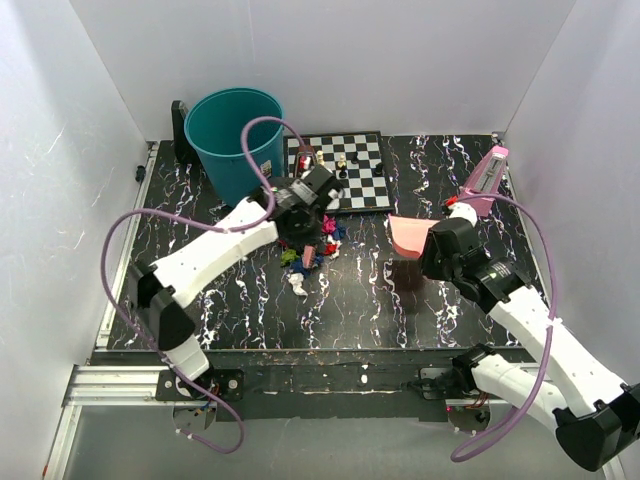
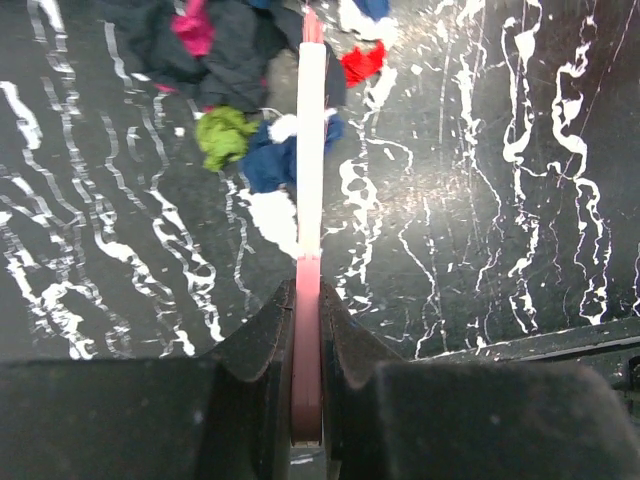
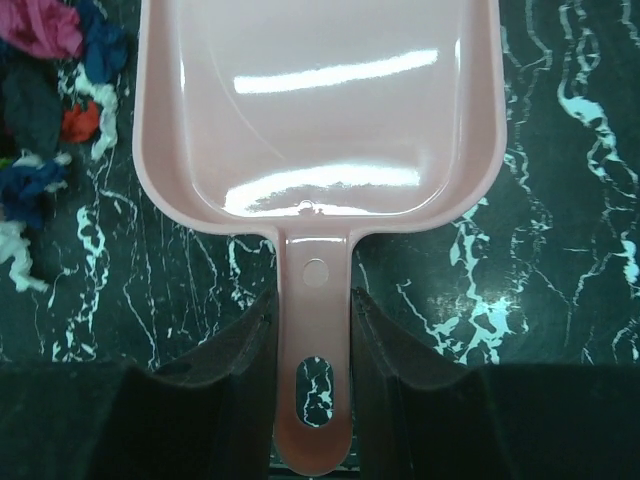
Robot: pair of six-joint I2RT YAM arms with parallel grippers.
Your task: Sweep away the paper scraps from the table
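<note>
Left gripper (image 2: 308, 305) first: it's pressed together on a thin pink-and-white blade (image 2: 311, 150). I'm looking at the blade edge-on, with a jaw tight against each face. It runs straight out from the fingers, and its far end is held up above the paper scraps (image 2: 245, 140).

The scraps lie in one loose heap around the middle of the table (image 1: 380, 290), a little toward the far edge. I can see magenta, dark blue, green, red and white, with one white wad closest to the near edge.

My right gripper (image 3: 312, 315) is pinching the handle of the pink dustpan (image 3: 320, 100), a finger on either side. The pan is right of the table's middle, and the heap is off to its left, near it but apart. It's held up off the surface.

Further out, the chessboard (image 1: 340, 170) lies against the far edge, and the teal bucket (image 1: 235, 140) stands toward the far left corner.
</note>
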